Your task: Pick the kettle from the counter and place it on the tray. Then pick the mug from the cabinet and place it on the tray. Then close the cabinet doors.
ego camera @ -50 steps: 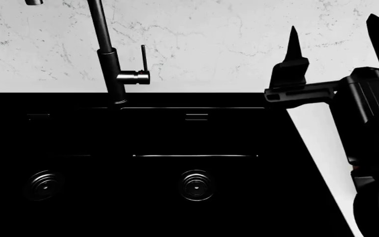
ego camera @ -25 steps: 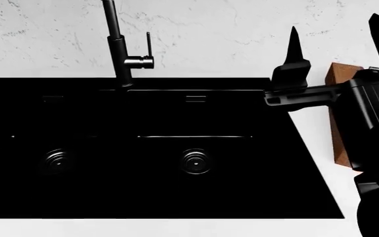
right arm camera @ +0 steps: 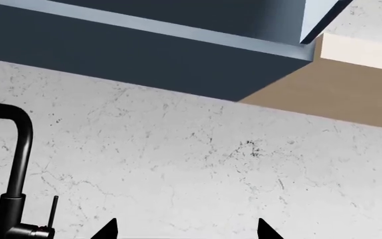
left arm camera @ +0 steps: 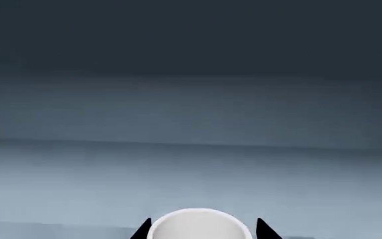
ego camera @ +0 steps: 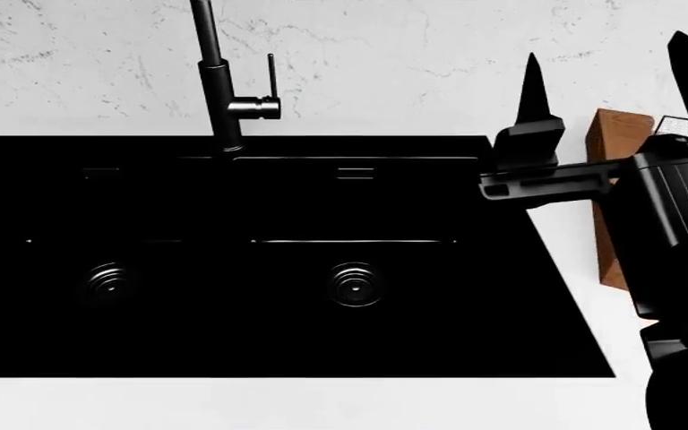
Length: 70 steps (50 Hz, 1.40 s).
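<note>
Two black drains sit in the double sink (ego camera: 261, 260) that fills most of the white bench (ego camera: 320, 403), with a black faucet (ego camera: 219, 90) rising at its back edge. The right hand (ego camera: 607, 72) hovers past the sink's right rim, fingers spread and empty — its two tips frame only marbled wall in the right wrist view. Behind it lies the wooden tray (ego camera: 613, 179), mostly hidden. The left hand (left arm camera: 201, 230) grips a white mug (left arm camera: 199, 226) before a grey-blue cabinet (left arm camera: 191, 109) — no kettle shows.
</note>
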{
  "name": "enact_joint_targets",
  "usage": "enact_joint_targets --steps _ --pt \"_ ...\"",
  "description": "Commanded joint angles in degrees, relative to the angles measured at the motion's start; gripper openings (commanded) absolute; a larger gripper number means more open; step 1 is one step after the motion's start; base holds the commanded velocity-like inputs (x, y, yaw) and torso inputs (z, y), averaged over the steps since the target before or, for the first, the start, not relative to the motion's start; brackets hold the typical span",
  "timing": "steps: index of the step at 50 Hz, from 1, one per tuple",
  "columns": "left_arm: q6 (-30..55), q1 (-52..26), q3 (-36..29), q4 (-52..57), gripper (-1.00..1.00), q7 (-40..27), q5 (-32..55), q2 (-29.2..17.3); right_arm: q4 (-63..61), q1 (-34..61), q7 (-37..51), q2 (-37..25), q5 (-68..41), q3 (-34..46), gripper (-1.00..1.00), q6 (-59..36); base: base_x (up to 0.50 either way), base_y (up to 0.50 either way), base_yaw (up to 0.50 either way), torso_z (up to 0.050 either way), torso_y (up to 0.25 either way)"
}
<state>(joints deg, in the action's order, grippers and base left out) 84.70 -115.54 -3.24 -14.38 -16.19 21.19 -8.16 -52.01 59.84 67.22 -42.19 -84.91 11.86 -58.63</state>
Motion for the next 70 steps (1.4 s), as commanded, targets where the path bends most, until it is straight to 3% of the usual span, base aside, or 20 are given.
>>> enact_joint_targets --steps 1,9,15,25,39,70 --pt "4.95 17.06 1.8 18.43 -1.0 -28.98 44.85 -9.5 -0.33 -1.83 -1.4 0.13 2.23 0.0 1.0 0.74 0.0 0.0 0.0 0.0 0.0" --pt "2.31 27.95 2.86 23.9 -1.0 -31.81 50.78 -12.39 -0.11 -3.46 -3.03 0.58 4.74 0.39 1.0 1.33 0.0 0.0 0.0 0.0 0.0" --pt "-2.41 34.75 0.87 25.53 -1.0 -28.27 47.95 -14.74 0.23 -4.33 -3.98 0.74 6.06 0.55 1.0 1.78 0.0 0.0 0.0 0.0 0.0" --pt "-9.64 39.29 -4.13 23.73 -1.0 -23.34 41.05 -16.41 0.46 -7.62 -6.72 0.61 9.7 0.47 1.0 3.47 0.0 0.0 0.0 0.0 0.0" --pt "-9.6 39.88 -3.54 23.88 -1.0 -23.75 42.35 -16.66 1.6 -10.92 -8.85 0.4 11.02 -0.7 1.0 6.1 0.0 -0.03 0.0 0.0 0.0" --pt "-9.3 39.91 -3.08 24.32 -1.0 -24.9 44.58 -17.47 1.31 -9.58 -7.61 -0.33 9.07 -0.75 1.0 6.13 0.0 -0.5 0.0 0.0 0.001"
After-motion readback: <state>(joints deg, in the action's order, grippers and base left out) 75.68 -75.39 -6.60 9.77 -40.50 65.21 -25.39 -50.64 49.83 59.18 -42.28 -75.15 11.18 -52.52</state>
